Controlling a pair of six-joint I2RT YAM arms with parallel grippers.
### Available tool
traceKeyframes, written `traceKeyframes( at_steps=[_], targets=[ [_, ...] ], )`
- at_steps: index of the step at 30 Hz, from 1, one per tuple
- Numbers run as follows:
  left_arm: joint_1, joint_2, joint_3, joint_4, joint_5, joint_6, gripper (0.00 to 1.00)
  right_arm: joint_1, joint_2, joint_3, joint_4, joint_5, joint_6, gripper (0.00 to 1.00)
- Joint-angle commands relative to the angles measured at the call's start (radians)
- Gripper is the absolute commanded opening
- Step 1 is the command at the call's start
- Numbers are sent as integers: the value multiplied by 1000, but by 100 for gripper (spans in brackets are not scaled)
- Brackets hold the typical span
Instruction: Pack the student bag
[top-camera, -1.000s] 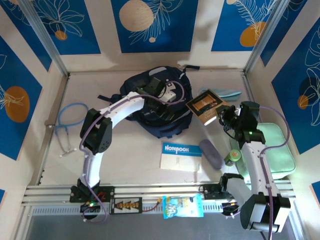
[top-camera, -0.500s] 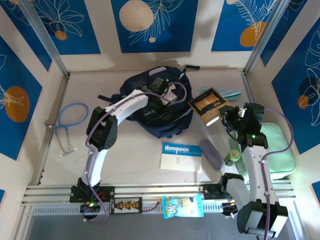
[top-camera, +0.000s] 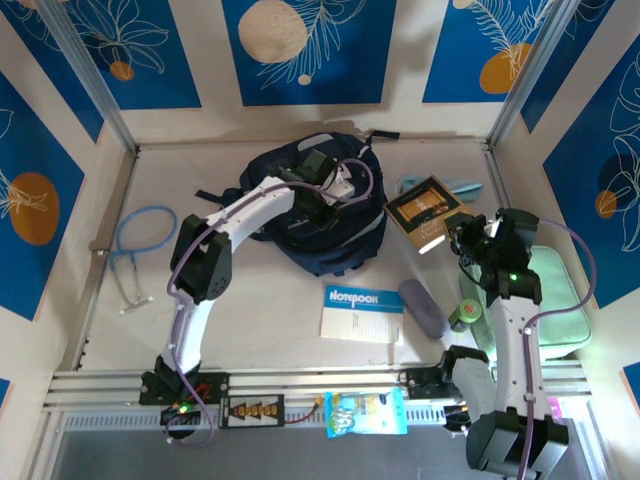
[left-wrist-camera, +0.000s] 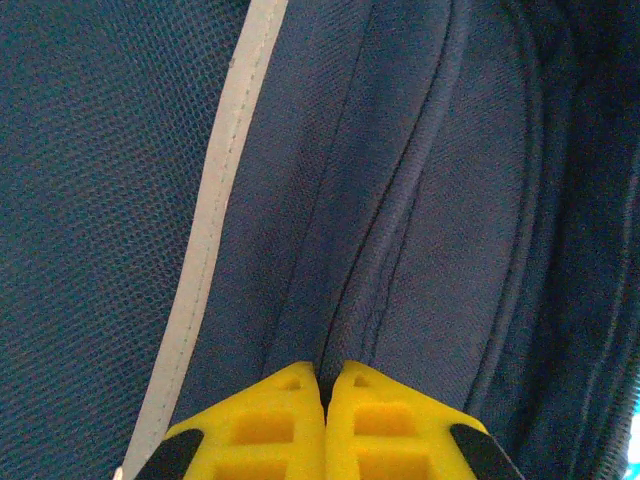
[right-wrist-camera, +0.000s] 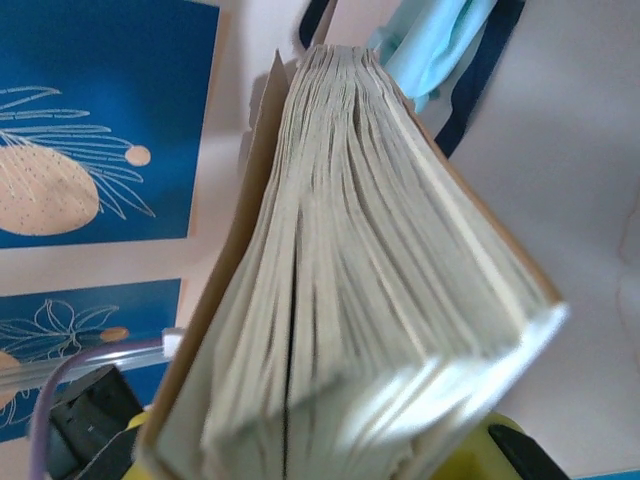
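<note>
Fabric of the student bag (top-camera: 335, 250) is bunched between the tips of the left pincer (left-wrist-camera: 322, 378). Its yellow jaws are pressed fully together on a raised fold beside a seam. A grey trim stripe (left-wrist-camera: 215, 220) runs away just to the left of the tips. The pinch looks meant to lift a flap and hold the backpack's mouth open, though no opening shows yet. The bag lies directly under and around this pincer.

The right pincer (top-camera: 455, 237) is clamped on one end of a thick brown-covered book (top-camera: 428, 208), its page edges fanning away from the jaws. The book seems lifted, probably ready to go across to the bag, which lies well to this pincer's left.

One word can be read: "NOTEBOOK" on the white-and-blue notebook (top-camera: 362, 312), lying between the two pincers and nearer the arm bases. The book's cover text is too small to read.
</note>
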Motion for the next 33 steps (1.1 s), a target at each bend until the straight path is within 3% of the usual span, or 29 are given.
traceKeyframes(
  at_steps=[1, 5, 11, 16, 23, 33],
  targets=[
    [40, -142, -21, 47, 56, -43, 0, -73, -31, 74, -2, -63, -75, 6],
    [68, -255, -108, 158, 76, -116, 0, -114, -25, 70, 5, -143, -105, 6],
    [78, -392, -212, 350, 37, -251, 0, -69, -34, 26, 40, -215, -105, 6],
    [78, -411, -187, 393, 45, -299, 0, 114, -28, -41, 130, -179, -46, 6],
    [78, -370, -112, 332, -15, -333, 0, 406, 29, -104, 238, 3, 46, 6],
    [95, -349, -88, 292, 8, -417, 0, 615, 283, -80, 600, 188, 158, 6]
  ],
)
